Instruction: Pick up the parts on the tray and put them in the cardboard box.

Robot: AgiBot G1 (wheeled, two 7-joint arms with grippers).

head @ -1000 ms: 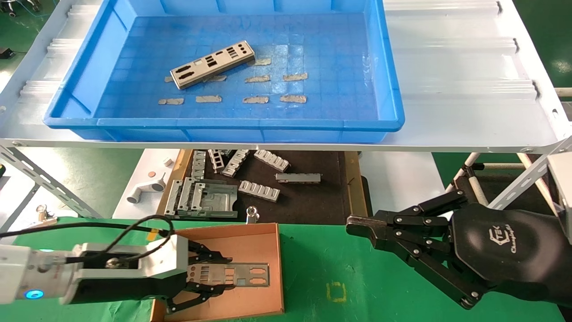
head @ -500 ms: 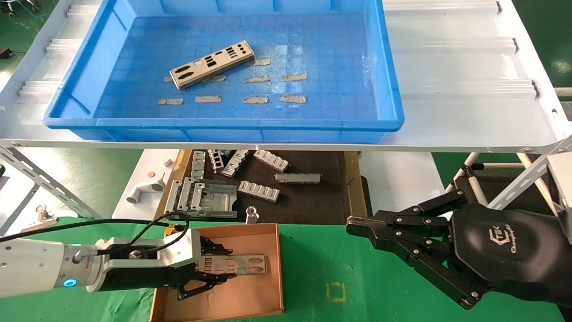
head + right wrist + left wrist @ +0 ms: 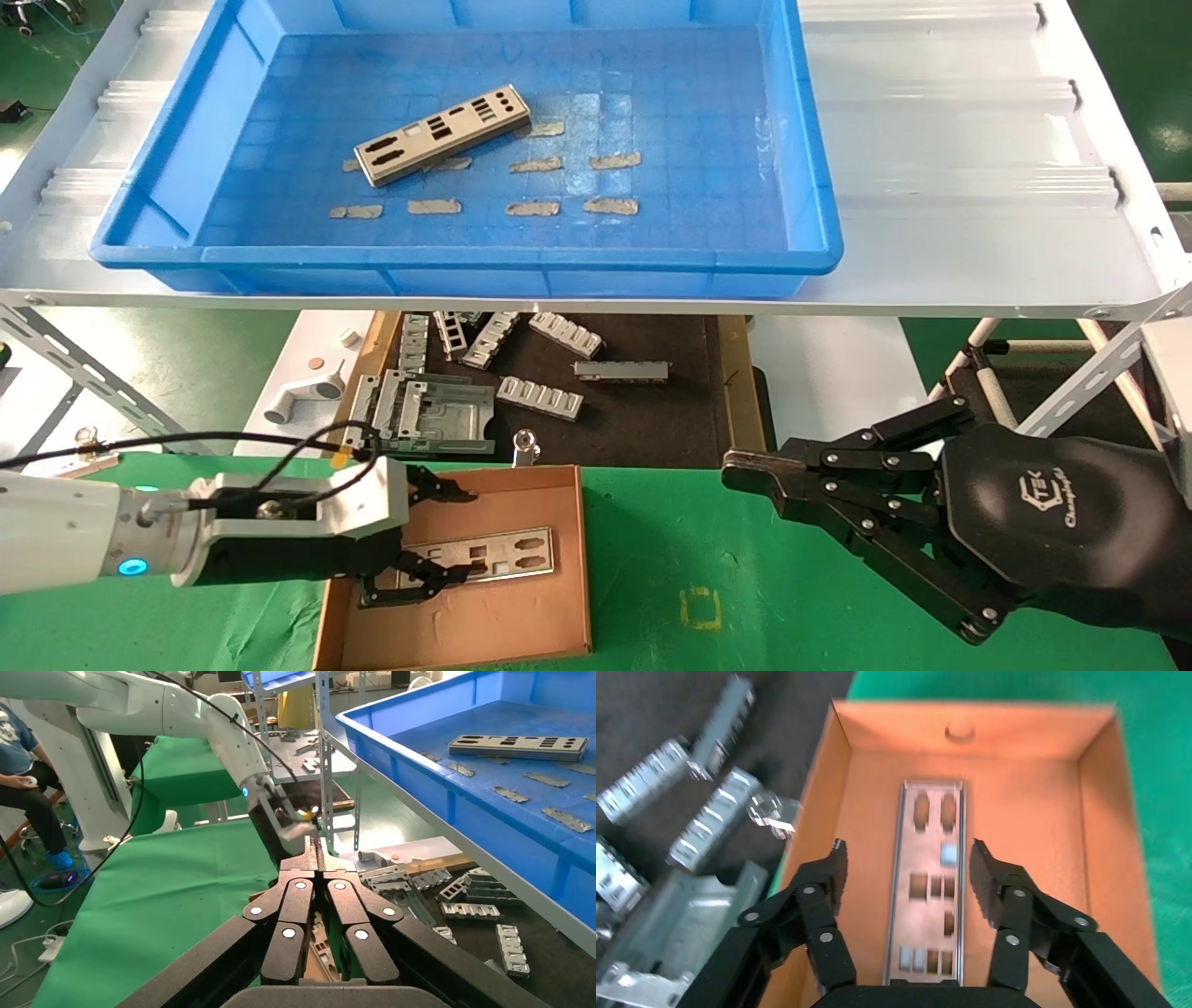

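One silver-grey part lies slanted on the floor of the blue tray up on the shelf; the right wrist view shows that part too. A second part lies flat in the cardboard box on the green mat. My left gripper hovers over the box, open, its fingers apart on either side of the part and not touching it. My right gripper is shut and empty, held still over the mat to the right of the box.
Under the shelf sits a black wood-edged tray with ribbed grey brackets. Tan tape scraps dot the blue tray's floor. The white shelf overhangs the space behind the box. Green mat lies between the grippers.
My left gripper opened and let go of the part, which now rests on the box floor. The gripper drew back slightly to the left. The right arm stayed put.
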